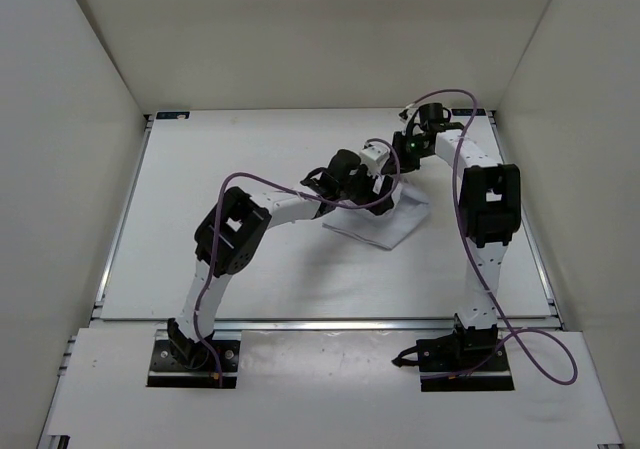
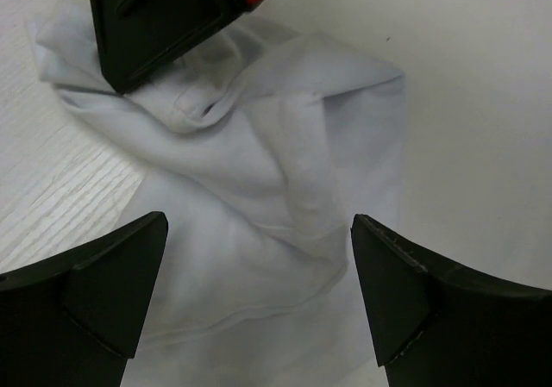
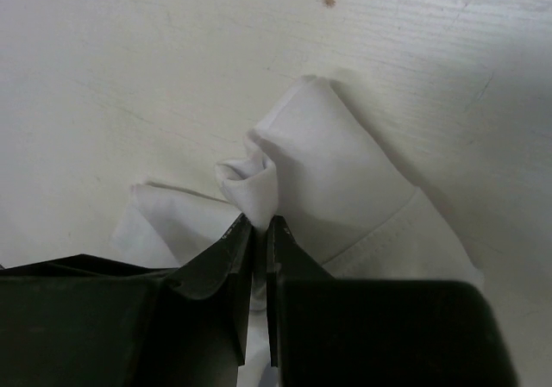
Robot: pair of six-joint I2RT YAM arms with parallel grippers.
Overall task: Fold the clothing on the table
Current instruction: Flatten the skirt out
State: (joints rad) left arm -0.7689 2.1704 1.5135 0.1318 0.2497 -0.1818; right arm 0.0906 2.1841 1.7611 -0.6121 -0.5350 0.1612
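On the white table [image 1: 250, 149], mid-frame in the top view: pinching a bunched bit of the clothing [image 3: 345, 180] with the right gripper [image 3: 259, 223], jaws pressed together. Hanging just above it with the left gripper [image 2: 259, 232], jaws spread wide, holding nothing. Looks best to go straight down with the left, onto cloth stretching from upper left to bottom middle between those jaws.

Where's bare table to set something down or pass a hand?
Far-left table, between the left rail and left arm, is bare; so is the near strip between both arms. Crowded mid-right, where left gripper and right gripper meet at the clothing.
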